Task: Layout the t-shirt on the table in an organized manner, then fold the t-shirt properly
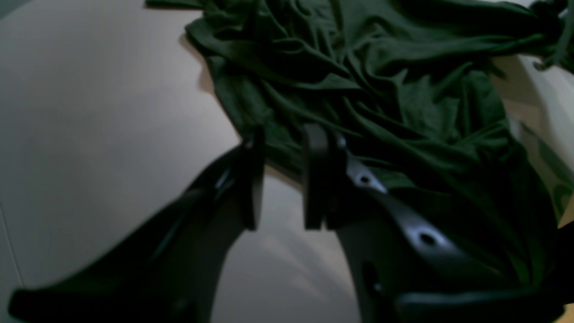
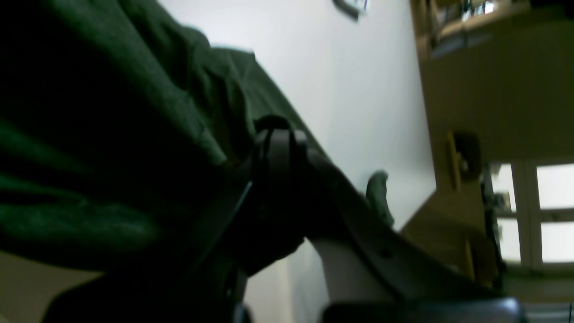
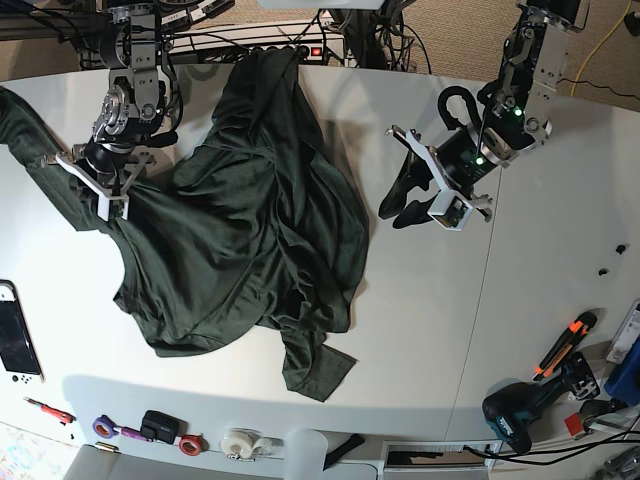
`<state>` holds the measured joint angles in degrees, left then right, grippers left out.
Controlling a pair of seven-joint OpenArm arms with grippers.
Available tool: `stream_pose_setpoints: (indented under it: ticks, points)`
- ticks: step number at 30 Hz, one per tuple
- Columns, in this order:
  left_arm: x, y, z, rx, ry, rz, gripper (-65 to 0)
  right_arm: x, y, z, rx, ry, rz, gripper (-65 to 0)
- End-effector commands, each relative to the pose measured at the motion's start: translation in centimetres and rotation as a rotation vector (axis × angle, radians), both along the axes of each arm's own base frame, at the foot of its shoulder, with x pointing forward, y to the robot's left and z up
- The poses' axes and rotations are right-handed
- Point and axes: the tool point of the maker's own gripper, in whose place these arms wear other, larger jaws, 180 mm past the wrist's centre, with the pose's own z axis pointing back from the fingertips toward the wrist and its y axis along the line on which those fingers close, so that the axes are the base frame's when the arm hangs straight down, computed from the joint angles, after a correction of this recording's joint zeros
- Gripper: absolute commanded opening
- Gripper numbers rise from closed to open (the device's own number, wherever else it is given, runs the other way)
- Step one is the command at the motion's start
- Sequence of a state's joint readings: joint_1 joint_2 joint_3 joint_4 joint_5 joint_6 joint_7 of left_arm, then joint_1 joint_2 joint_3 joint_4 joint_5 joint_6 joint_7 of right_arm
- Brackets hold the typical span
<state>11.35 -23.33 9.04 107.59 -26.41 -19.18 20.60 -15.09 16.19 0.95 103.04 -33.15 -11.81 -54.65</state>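
On my left wrist feed I count one t-shirt [image 1: 381, 89], crumpled in deep folds on the table [image 1: 98, 112], and two dark fingers [image 1: 316, 175] of the left gripper [image 1: 282, 179]. They stand spread with bare tabletop showing between them, poised just at the near edge of the cloth and holding nothing.

On my right wrist feed the right gripper [image 2: 278, 152] has its two fingers pressed together, and green fabric of the t-shirt [image 2: 112, 134] bunches right up against them; they look to be pinching the cloth, which fills the left of the frame. The white table [image 2: 350, 80] runs away behind.

From the base feed I see both arms and the single t-shirt [image 3: 250, 230], rumpled across the left half of the table [image 3: 430, 330], one sleeve pointing toward the front edge. The right gripper [image 3: 103, 190] sits at the shirt's left edge, on the fabric. The left gripper [image 3: 403, 200] hangs open just beside the shirt's right edge, apart from it. Along the front edge I count three tape rolls [image 3: 240, 443], and at the front right one drill [image 3: 525, 410].
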Motion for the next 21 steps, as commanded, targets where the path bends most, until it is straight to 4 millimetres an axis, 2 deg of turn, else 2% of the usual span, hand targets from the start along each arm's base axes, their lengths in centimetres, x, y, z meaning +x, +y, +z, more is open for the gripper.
stream_pose_setpoints:
  ticks: [1, 5, 9, 15, 21]
  points:
    - [0.5, -0.1, 1.4, -0.025, -0.044, -0.007, -49.0, 0.5, -0.5, 1.6, -0.039, -0.038, -0.002, -65.0]
    - [0.5, -0.1, 1.4, -0.024, -0.044, -0.006, -49.0, 0.6, -0.5, 1.7, -0.041, -0.043, 0.003, -65.0]
    - [0.2, -0.4, 1.3, -0.029, -0.026, -0.022, -49.0, 2.3, 0.4, 2.9, -0.061, -0.113, 0.086, -65.0]
    - [-4.4, -4.1, 2.0, -0.124, 0.036, -0.334, -49.0, 5.9, 1.2, 5.4, 0.015, -0.246, 0.110, -65.0]
    - [-6.7, -7.0, 0.7, -0.084, 0.059, -0.435, -49.0, 8.9, 1.5, 8.5, 0.070, -0.364, 0.115, -65.0]
